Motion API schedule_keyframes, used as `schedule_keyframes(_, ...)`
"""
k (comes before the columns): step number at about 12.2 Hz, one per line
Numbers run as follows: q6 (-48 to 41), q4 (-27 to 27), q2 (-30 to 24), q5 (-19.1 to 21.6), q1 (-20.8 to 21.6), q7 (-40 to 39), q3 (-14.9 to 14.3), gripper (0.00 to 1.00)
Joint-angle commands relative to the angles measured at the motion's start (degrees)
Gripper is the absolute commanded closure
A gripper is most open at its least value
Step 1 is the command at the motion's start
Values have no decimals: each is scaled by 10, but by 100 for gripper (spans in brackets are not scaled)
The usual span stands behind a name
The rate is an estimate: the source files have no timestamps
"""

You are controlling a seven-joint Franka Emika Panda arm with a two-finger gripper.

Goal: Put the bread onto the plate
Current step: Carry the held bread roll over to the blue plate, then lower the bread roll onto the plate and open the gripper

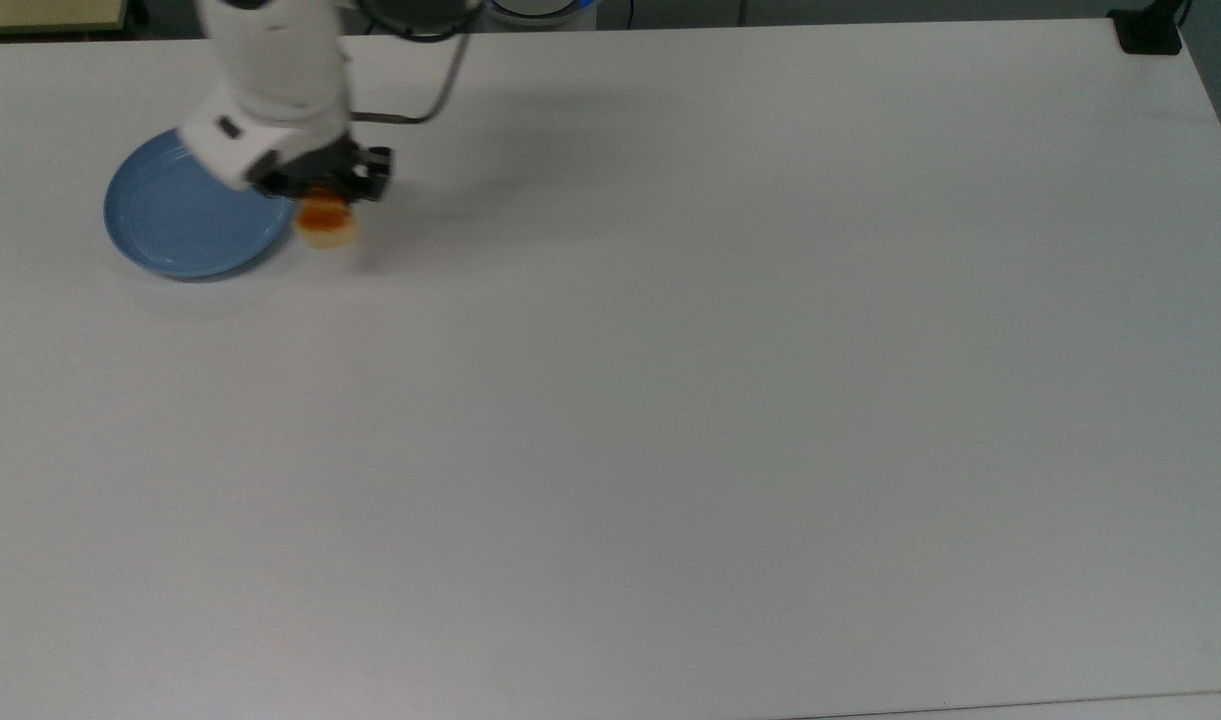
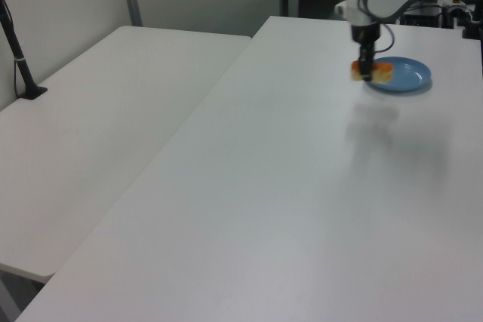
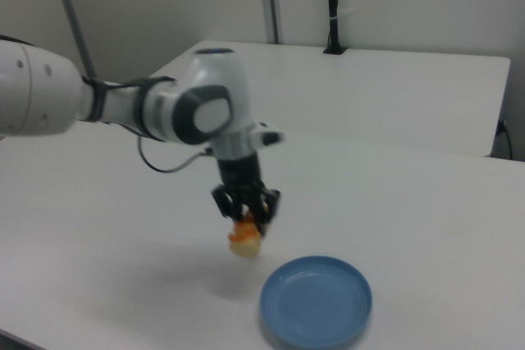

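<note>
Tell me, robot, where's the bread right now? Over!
Hand shut on the bread, carried above the table. Bread beside the plate, not over it. Nothing in the way.

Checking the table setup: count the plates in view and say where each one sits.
1. The plate lies on the white table near the top view's left edge, beside the bread held by the gripper. None seems hidden.

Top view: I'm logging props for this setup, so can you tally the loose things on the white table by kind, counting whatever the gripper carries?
Bread: 1, held in the gripper, beside the plate's rim on the top view's right
Plate: 1, light blue, nothing on it
Total: 2
</note>
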Motion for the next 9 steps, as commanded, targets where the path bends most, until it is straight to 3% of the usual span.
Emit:
schedule_keyframes(1,68,-5,32,-6,-95,-63,7,64)
schedule_keyframes(3,114,-3,54,3,-136,-104,7,60)
schedule_keyframes(6,132,12,82,3,-140,-99,8,54)
schedule_keyframes(7,133,12,83,3,-141,-100,8,41)
schedule_keyframes(8,133,12,84,3,-141,-102,8,9)
schedule_keyframes(9,132,12,85,3,-141,-102,8,0)
